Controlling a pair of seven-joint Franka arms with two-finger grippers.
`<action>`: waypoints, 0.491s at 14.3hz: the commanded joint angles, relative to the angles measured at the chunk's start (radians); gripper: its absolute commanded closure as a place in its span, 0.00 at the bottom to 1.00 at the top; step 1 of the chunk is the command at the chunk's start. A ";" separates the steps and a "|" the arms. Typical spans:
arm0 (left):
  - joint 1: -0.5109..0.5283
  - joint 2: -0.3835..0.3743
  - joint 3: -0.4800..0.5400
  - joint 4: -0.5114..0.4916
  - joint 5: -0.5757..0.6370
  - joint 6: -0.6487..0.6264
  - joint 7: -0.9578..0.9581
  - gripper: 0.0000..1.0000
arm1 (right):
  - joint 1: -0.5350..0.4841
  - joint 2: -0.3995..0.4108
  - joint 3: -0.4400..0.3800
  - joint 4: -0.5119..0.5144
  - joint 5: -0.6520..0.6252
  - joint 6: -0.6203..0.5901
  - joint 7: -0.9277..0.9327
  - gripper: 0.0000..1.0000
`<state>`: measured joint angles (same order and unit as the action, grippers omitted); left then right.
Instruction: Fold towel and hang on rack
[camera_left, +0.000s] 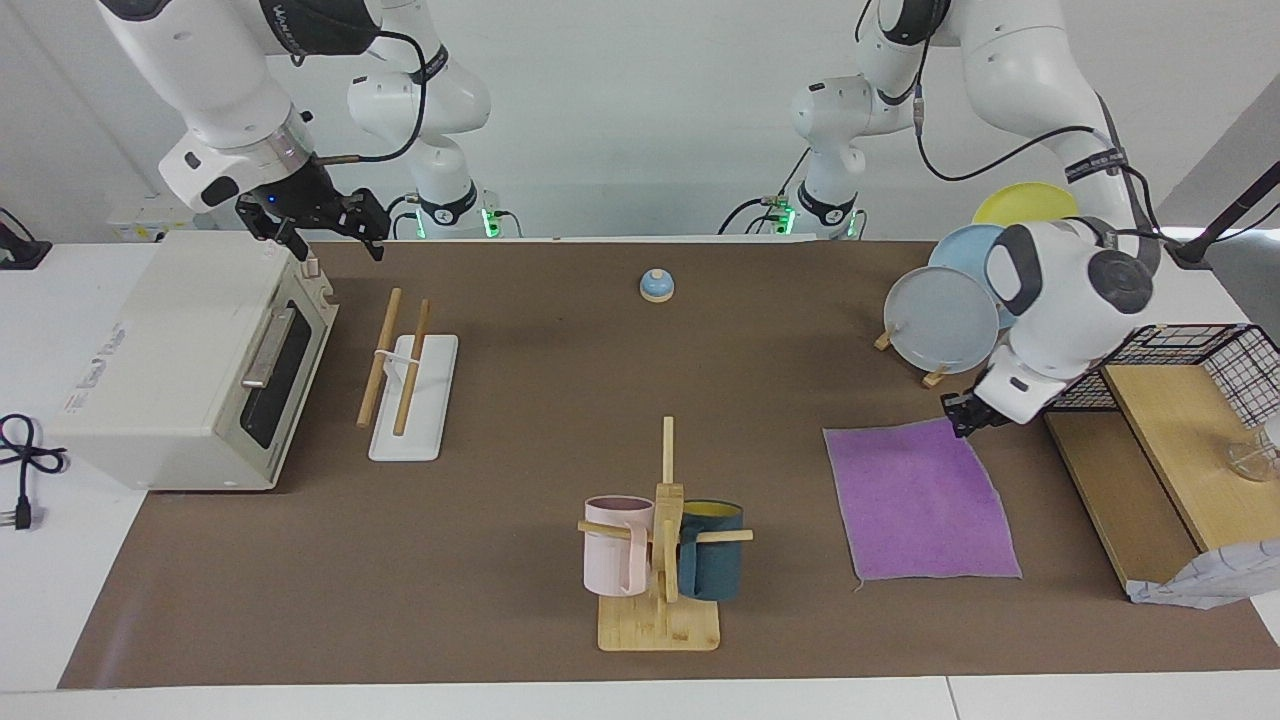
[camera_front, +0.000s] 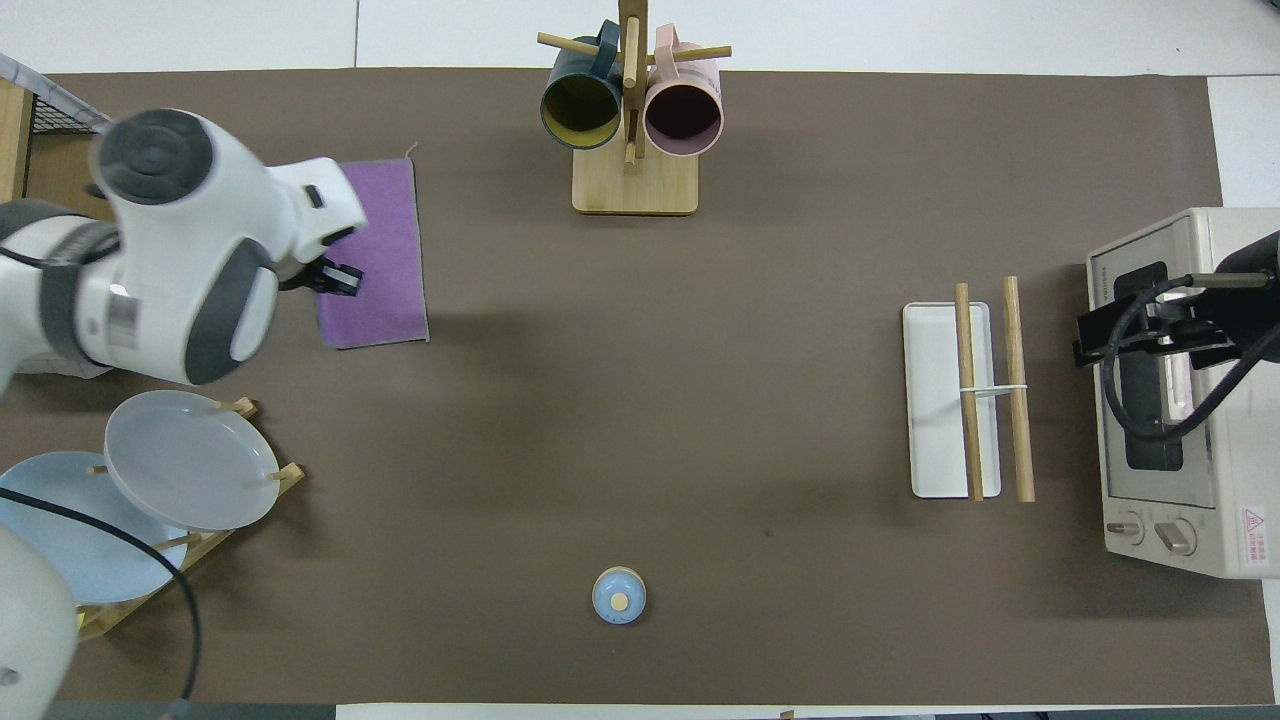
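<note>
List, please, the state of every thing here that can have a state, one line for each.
towel: unfolded, purple face up, one corner lifted
rack: holds three plates
left gripper: shut on towel corner
right gripper: open, empty, over the oven
oven: door closed
mug tree: holds two mugs
</note>
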<state>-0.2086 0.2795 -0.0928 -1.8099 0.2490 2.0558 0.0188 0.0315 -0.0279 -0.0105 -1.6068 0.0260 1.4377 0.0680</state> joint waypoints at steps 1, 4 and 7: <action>-0.104 0.018 0.024 -0.132 0.084 0.116 -0.118 1.00 | -0.016 -0.029 0.001 -0.041 0.023 0.027 -0.033 0.00; -0.118 0.035 0.021 -0.178 0.108 0.168 -0.186 1.00 | -0.016 -0.029 0.001 -0.039 0.032 0.033 -0.033 0.00; -0.112 0.035 0.019 -0.172 0.078 0.168 -0.234 1.00 | -0.005 -0.029 0.001 -0.041 0.032 0.032 -0.031 0.00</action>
<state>-0.3275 0.3367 -0.0770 -1.9682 0.3319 2.2086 -0.1810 0.0329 -0.0290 -0.0114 -1.6108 0.0396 1.4437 0.0680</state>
